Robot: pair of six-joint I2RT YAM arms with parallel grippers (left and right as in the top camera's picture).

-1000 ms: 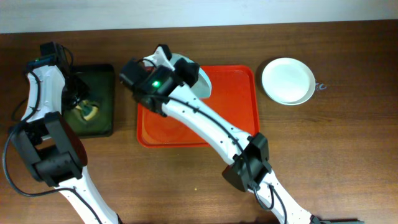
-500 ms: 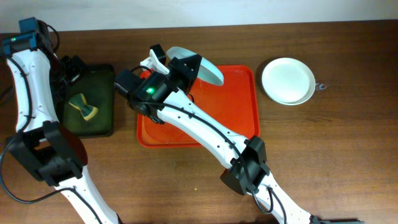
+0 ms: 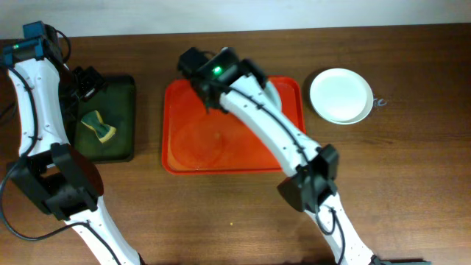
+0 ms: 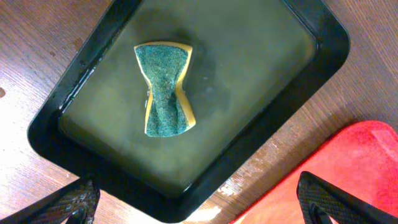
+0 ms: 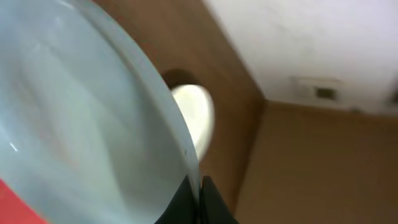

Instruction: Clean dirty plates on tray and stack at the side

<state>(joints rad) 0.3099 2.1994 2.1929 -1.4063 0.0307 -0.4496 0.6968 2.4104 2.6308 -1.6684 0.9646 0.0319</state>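
Overhead: red tray (image 3: 184, 151) at mid-counter (image 3: 397, 184). White plate (image 3: 340, 96) sits on the counter to its right, likely the start of the stack.
Left wrist: left jaws spread wide and empty, above the sponge (image 4: 165, 90) in the black tray (image 4: 311, 37).
Right wrist: right jaws clamp the rim of the blue plate (image 5: 93, 124), which is tilted, probably for carrying.

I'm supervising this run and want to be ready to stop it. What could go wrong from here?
The right hand pinches the pale blue plate only at its rim, so it might slip onto the red tray. Carried toward the white plate, it could knock it. The sponge lies in the wet-looking black tray; once lifted, it may drip on the table.
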